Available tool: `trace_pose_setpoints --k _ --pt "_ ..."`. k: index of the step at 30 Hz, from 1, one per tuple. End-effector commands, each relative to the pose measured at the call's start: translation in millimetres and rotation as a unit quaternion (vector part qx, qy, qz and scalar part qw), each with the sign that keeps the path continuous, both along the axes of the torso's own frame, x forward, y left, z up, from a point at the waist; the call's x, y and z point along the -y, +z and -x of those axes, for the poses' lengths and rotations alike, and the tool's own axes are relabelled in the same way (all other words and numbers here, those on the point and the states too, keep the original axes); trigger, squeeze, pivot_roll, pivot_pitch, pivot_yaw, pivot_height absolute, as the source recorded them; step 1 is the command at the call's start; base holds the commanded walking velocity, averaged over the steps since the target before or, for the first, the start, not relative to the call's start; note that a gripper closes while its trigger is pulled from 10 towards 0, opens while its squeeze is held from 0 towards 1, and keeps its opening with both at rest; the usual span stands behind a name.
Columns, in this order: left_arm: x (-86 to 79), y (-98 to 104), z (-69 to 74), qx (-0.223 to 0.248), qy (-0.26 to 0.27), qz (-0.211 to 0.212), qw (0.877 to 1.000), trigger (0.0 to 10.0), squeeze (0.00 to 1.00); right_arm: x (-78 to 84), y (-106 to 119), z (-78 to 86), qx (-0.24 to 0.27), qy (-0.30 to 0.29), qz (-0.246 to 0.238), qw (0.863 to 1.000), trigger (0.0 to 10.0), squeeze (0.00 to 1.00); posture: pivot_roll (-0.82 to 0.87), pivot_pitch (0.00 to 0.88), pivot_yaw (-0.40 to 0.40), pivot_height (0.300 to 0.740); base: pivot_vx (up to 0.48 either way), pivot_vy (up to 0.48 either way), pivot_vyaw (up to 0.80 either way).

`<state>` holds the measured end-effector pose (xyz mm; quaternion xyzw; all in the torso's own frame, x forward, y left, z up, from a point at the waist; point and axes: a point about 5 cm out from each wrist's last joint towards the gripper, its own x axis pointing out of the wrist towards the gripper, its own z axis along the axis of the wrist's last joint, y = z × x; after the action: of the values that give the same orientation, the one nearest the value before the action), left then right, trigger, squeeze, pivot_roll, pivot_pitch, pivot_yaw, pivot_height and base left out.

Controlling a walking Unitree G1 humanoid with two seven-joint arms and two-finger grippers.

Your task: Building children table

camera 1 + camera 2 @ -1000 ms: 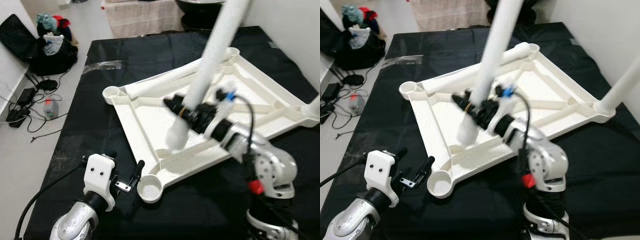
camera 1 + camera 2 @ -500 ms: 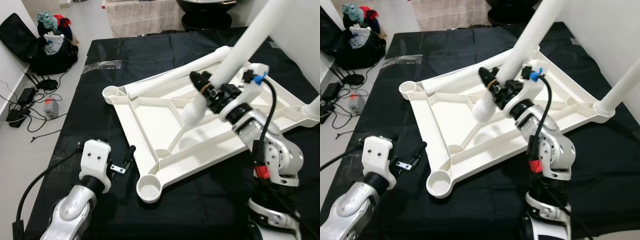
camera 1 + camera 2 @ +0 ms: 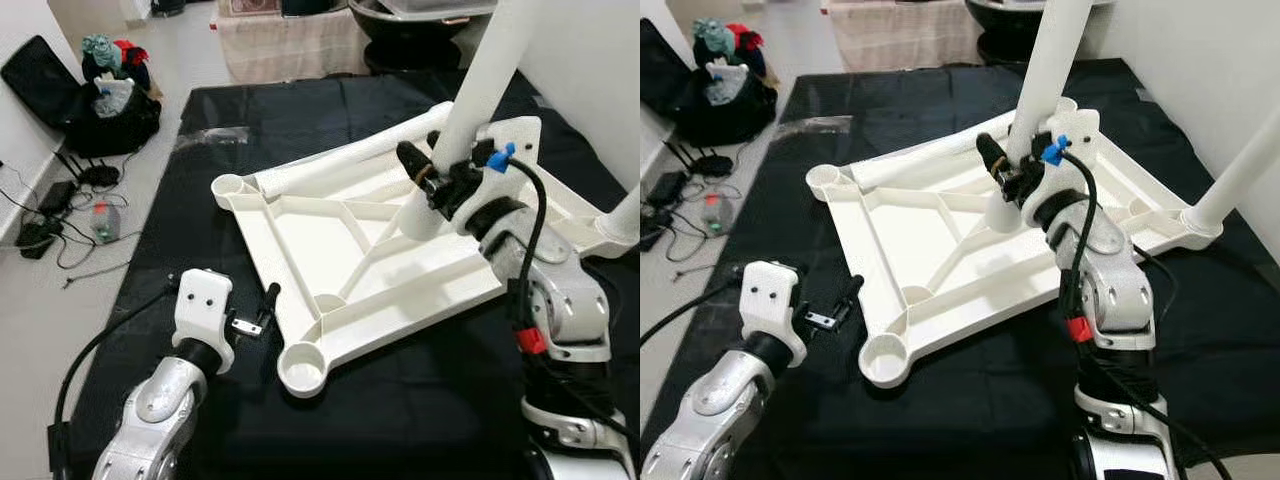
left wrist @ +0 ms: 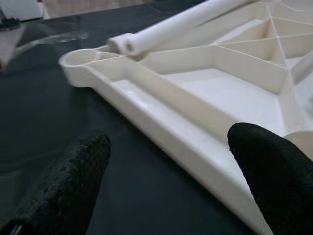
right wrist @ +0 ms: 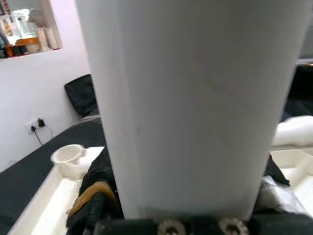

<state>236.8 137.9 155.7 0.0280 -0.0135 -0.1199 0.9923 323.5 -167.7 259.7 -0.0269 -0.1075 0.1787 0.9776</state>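
The right claw [image 3: 440, 180] is clamping a white table leg [image 3: 470, 100], holding it nearly upright over the upturned white tabletop [image 3: 330, 255] (lying on the black surface [image 3: 200, 150]). The left claw [image 3: 262, 315] is hovering open just beside the tabletop's near edge.

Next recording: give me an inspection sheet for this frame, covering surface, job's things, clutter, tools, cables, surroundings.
Surface: black cloth covering the work area.
Job's things: white tabletop lying underside up; one white leg lying along its far edge; another leg standing in the right corner socket; near corner socket empty.
Clutter: clear plastic wrap on the cloth's far left.
Tools: right tool shut on a held leg, nearly upright over the tabletop; left tool open beside the tabletop's near-left edge, touching nothing.
Cables: black cable with blue connector on the right arm; cords on the floor.
Surroundings: black bag holding clothes.
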Motion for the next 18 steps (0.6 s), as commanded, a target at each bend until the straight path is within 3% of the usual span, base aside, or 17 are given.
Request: trace_pose_setpoints --k 1,15,18 --pt "-3.9 -7 -1.5 -0.016 0.011 -0.007 1.0 10.0 0.0 -12.5 -2 2.6 0.015 0.015 0.009 1.0 10.0 0.0 -0.02 0.084 0.005 0.74 0.0 0.48 0.0" --pt "1.0 -8 -4.1 -0.019 -0.001 -0.012 1.0 10.0 0.0 -20.2 -10 8.3 0.015 0.014 0.008 1.0 10.0 0.0 -0.04 0.088 0.012 0.74 0.0 0.48 0.0" --pt "1.0 -7 -4.5 -0.012 -0.003 -0.017 1.0 10.0 0.0 -26.8 -17 9.9 -0.002 0.021 0.008 1.0 10.0 0.0 -0.04 0.096 0.015 0.74 0.0 0.16 -0.8"
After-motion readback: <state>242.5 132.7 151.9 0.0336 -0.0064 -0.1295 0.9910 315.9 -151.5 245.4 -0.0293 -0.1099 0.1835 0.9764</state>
